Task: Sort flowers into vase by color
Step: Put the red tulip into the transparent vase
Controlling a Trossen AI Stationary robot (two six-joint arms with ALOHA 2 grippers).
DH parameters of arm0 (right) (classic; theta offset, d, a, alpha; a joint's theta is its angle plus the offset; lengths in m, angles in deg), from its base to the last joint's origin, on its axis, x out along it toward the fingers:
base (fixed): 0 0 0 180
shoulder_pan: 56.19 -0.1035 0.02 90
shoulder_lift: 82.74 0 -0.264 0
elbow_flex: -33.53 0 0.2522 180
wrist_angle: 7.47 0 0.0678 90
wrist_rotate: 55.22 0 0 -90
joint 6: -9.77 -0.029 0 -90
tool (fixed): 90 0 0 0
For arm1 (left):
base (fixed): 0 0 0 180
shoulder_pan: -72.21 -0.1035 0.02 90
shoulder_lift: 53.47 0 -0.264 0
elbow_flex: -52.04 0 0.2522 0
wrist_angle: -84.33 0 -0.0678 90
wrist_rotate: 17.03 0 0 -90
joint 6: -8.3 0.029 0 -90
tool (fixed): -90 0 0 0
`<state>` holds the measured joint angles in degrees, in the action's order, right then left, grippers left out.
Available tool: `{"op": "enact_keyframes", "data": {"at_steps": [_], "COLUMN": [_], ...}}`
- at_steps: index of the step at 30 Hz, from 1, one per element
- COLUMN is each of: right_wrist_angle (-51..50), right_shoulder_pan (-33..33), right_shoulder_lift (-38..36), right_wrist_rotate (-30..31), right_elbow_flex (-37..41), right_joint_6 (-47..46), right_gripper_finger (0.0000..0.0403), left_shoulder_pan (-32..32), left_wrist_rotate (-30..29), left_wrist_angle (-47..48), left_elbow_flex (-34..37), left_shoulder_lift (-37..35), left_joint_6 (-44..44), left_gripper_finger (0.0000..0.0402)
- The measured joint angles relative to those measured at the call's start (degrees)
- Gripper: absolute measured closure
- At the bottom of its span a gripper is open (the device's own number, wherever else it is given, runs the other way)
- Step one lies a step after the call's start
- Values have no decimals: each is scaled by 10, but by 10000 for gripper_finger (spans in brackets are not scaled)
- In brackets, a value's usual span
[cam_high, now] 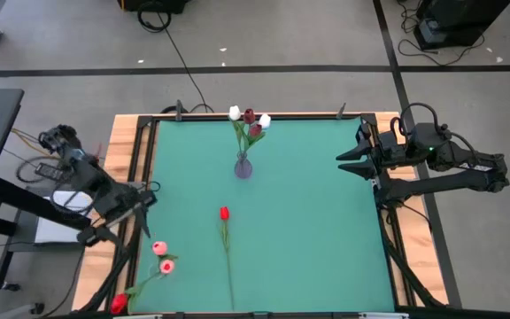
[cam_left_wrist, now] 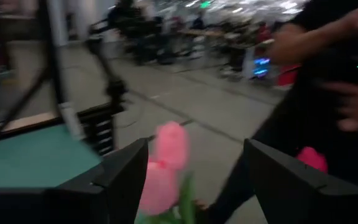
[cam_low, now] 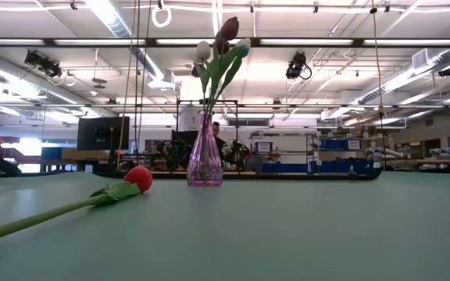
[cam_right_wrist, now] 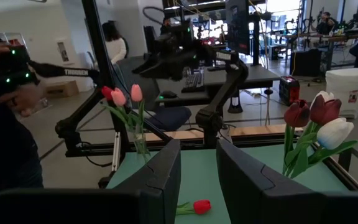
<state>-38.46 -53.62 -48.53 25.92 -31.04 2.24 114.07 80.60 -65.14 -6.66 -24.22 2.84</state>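
Note:
A pinkish glass vase stands mid-table toward the far edge, holding white and dark red tulips. One bright red tulip lies flat on the mat, stem toward the near edge. Two pink tulips and a red one stand near the near left corner; in the right wrist view their stems run down into a clear vase. My left gripper is open over the left edge, facing the pink heads without touching. My right gripper waits open at the right edge.
The green mat sits in a dark frame with wooden boards along both sides. A person stands off the table's near left corner, a hand showing in the left wrist view and hands on a device in the right wrist view.

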Motion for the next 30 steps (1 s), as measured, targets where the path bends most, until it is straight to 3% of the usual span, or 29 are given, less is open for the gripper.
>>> {"op": "enact_keyframes", "data": {"at_steps": [3,10,18,25,28,30], "right_wrist_angle": [0,0,0,1,36,76], "right_shoulder_pan": [0,0,0,0,0,1], "right_shoulder_lift": [0,0,0,0,5,11], "right_wrist_rotate": [0,0,0,0,19,22], "right_elbow_flex": [0,0,0,0,0,0], "right_joint_6": [0,0,0,6,80,72], "right_gripper_finger": [291,291,291,291,291,291], "left_shoulder_pan": [-11,-29,-38,-41,-41,-42], "left_wrist_rotate": [-67,-293,-423,-628,-683,-700], "left_wrist_angle": [79,173,193,172,175,185], "left_elbow_flex": [-59,-148,-149,-149,-147,-147], "left_shoulder_lift": [2,3,5,12,22,33], "left_joint_6": [-4,-74,-102,-84,-120,-149], "left_gripper_finger": [132,132,132,132,132,132]}}
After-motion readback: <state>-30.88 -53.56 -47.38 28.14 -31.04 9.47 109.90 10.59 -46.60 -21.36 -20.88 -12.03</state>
